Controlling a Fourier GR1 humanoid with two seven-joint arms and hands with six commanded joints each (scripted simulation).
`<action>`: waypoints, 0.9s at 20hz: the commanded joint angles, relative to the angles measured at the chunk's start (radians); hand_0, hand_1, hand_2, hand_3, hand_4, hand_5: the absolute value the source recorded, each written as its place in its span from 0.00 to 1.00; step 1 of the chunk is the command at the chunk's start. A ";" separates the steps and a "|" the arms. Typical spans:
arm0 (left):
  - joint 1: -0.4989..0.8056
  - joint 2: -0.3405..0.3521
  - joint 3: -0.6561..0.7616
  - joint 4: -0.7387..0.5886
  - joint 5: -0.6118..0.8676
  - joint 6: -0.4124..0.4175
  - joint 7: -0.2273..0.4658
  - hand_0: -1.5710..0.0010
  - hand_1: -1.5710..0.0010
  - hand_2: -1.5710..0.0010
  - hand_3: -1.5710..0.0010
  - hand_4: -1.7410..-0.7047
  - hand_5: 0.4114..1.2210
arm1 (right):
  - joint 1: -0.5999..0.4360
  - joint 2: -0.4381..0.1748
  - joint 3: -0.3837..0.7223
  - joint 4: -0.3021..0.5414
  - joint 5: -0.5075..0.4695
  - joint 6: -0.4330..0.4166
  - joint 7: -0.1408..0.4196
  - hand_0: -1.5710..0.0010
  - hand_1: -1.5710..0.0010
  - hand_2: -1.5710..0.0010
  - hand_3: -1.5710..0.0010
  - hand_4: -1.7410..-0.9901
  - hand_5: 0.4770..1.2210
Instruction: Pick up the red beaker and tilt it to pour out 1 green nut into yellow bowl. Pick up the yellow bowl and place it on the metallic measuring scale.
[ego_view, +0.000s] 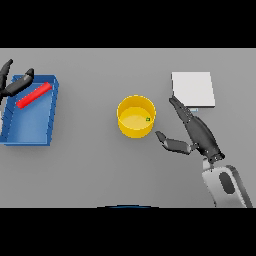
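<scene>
Since a green nut (148, 119) already lies inside the yellow bowl (136, 116), you can judge the pouring done and the bowl pickup in hand. From the head view, your right hand (200, 134) sits just to the right of the bowl with its fingers straight and its thumb spread wide toward the bowl's lower right side, holding nothing and not yet touching the wall. The bowl lies to the hand's left, close by; the metallic measuring scale (193, 89) lies just beyond the fingertips, up and slightly right. Next you need to bring the hand leftward against the bowl, close fingers and thumb round its wall, lift, and carry it the short way onto the scale. Your left hand (14, 84) rests open at the far left over the blue tray (30, 122), beside the red beaker (34, 95) lying there.
</scene>
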 joint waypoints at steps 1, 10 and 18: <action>-0.005 -0.006 -0.006 0.005 -0.002 -0.002 0.012 0.99 0.99 0.99 0.99 0.91 0.32 | -0.026 -0.024 0.021 0.007 0.037 0.017 0.012 1.00 1.00 1.00 1.00 0.82 0.22; 0.003 -0.010 -0.001 0.004 0.007 -0.010 0.011 1.00 1.00 1.00 1.00 0.90 0.34 | -0.333 -0.163 0.234 0.166 0.298 0.181 -0.089 1.00 1.00 1.00 1.00 0.77 0.22; 0.011 0.001 0.006 -0.016 0.017 -0.021 0.021 1.00 1.00 1.00 1.00 0.90 0.35 | -0.499 -0.140 0.356 0.358 0.374 0.273 -0.175 1.00 1.00 1.00 1.00 0.78 0.24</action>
